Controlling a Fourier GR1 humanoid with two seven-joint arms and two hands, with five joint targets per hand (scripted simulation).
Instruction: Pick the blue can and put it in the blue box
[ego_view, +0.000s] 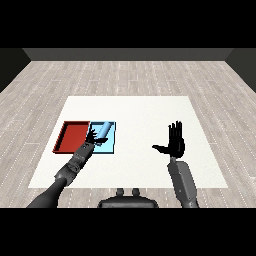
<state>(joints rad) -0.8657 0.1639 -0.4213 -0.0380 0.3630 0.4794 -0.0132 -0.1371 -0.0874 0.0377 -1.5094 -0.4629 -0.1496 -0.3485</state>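
One blue can (103, 130) lies inside the light blue tray (111, 146), one of two trays beside the red tray (73, 136); left hand (93, 135) released alongside it, right hand (175, 141) spread open above the desk (140, 115).

The 2 trays, red tray (72, 136) and blue tray (111, 145), crowd the desk's (145, 115) left; its middle and right lie bare.

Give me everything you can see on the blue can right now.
The blue can is a light blue cylinder lying on its side inside the light blue tray, angled toward the tray's far right corner. The left robot hand is at its near end; whether the fingers grip it cannot be told. No markings are visible.
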